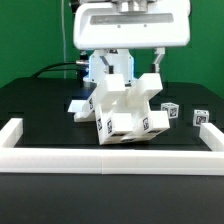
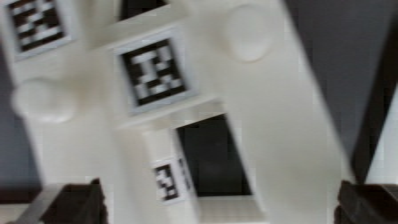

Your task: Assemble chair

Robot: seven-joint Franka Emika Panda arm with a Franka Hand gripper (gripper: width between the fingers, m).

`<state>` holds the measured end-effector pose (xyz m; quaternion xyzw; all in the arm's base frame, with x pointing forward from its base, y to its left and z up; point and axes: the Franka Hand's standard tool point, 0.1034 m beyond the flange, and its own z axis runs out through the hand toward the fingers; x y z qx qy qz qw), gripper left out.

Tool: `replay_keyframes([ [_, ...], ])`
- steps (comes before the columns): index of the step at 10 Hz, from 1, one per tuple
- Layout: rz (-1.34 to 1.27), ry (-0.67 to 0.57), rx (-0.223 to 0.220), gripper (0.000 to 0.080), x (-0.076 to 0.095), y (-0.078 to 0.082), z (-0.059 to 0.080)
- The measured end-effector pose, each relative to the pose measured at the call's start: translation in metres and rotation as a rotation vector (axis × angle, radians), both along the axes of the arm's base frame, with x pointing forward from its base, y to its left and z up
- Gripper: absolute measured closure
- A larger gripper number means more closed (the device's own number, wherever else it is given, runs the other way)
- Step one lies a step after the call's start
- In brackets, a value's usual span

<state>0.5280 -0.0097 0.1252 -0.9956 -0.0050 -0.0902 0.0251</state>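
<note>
I see the partly joined chair (image 1: 125, 112), a cluster of matte white blocky plastic slabs and posts with small black-and-white square tags, sitting tilted on the black desk (image 1: 40, 115). It lies inside the long low white border frame (image 1: 110, 158), and its lower corner is right at the frame's front rail, though I cannot tell if they touch. A flat white loose piece (image 1: 80, 105) lies farther back from that front rail, beside the chair on the exterior view's left. Two small white tagged blocks lie apart from the chair toward the frame's side rail on the exterior view's right, one (image 1: 172, 110) nearer the chair and one (image 1: 202, 117) close to that rail. The gripper (image 1: 134, 60) hangs over the chair, on the side away from the front rail, with its jaws spread wide and nothing held between them. One dark finger ends just above the chair's highest post. In the wrist view the gripper (image 2: 217, 203) looks straight onto a white chair panel (image 2: 267, 110) with a dark rectangular opening, round bosses and several tags, the clearest one (image 2: 151, 70) sharp enough to read as a square pattern. The dark fingertips (image 2: 71, 200) stand out at either side of the panel, and I cannot tell if either one touches it.
</note>
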Motion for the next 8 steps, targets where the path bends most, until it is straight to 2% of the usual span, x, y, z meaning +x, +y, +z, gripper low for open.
replay_keyframes([
  [2, -0.02, -0.003, 0.005, 0.0151, 0.011, -0.002, 0.003],
  [4, -0.017, -0.002, 0.005, 0.0151, 0.01, -0.002, 0.003],
  [8, 0.001, -0.002, -0.002, 0.0151, 0.02, 0.003, -0.004],
])
